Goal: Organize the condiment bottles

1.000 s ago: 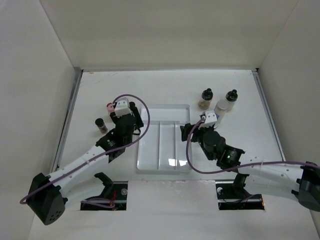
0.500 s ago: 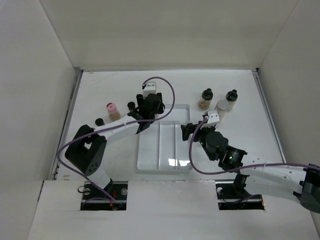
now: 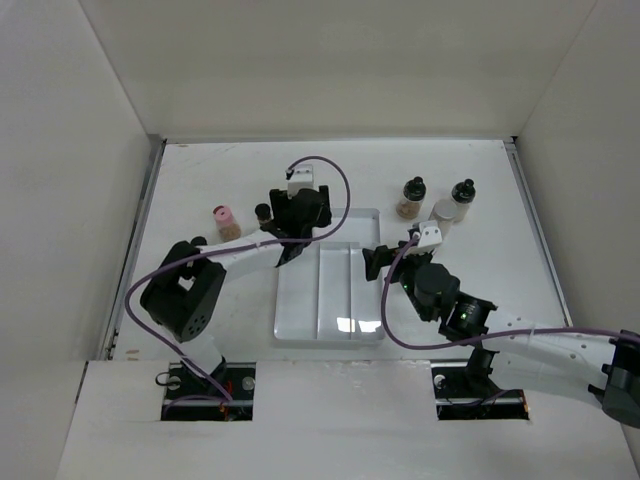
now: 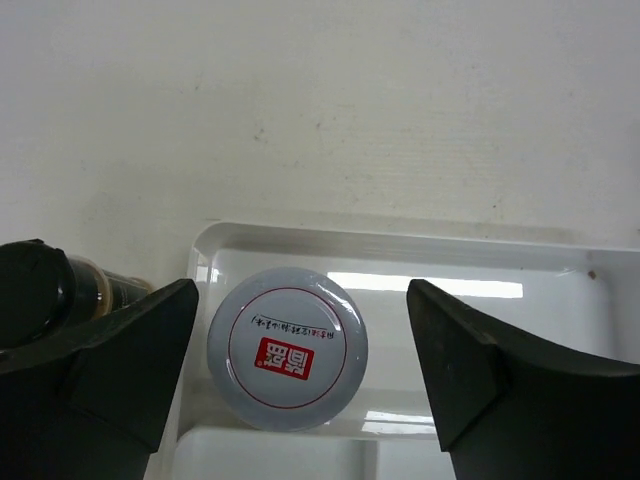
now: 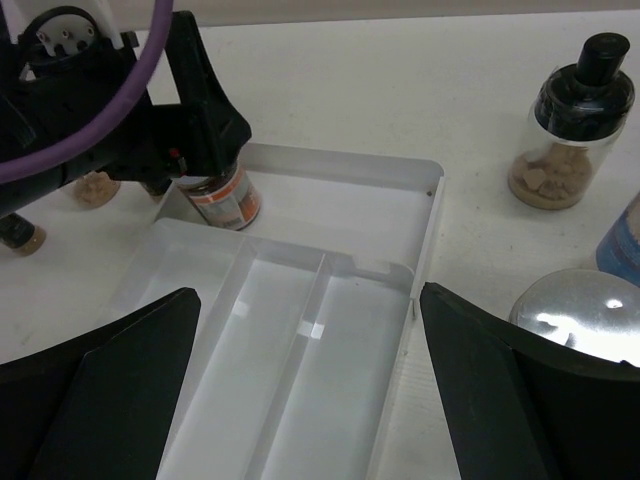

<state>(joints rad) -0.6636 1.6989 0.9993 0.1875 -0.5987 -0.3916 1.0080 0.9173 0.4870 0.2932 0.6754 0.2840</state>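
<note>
A silver-capped jar [image 4: 287, 348] with a red mark on its lid and an orange label [image 5: 222, 198] stands upright in the far-left corner of the clear tray [image 3: 335, 290]. My left gripper [image 4: 300, 365] hangs over it, open, with a gap between each finger and the cap. My right gripper [image 5: 310, 385] is open and empty above the tray's [image 5: 430, 200] right edge. A pink-capped bottle [image 3: 224, 222] and a black-capped bottle [image 3: 263, 212] stand left of the tray. Two black-capped bottles [image 3: 411, 198] [image 3: 459, 197] stand right of it. In the top view the jar is hidden under my left gripper [image 3: 295, 228].
A silver-lidded jar [image 5: 575, 310] and a blue-labelled bottle [image 5: 625, 245] sit close to my right gripper's right finger. Another black-capped bottle [image 4: 40, 290] is just outside the tray's left wall. White walls enclose the table on three sides.
The left arm swung from beside the pink-capped bottle to the tray's far-left corner, and its jaws have opened off the jar. The right arm has barely moved.
</note>
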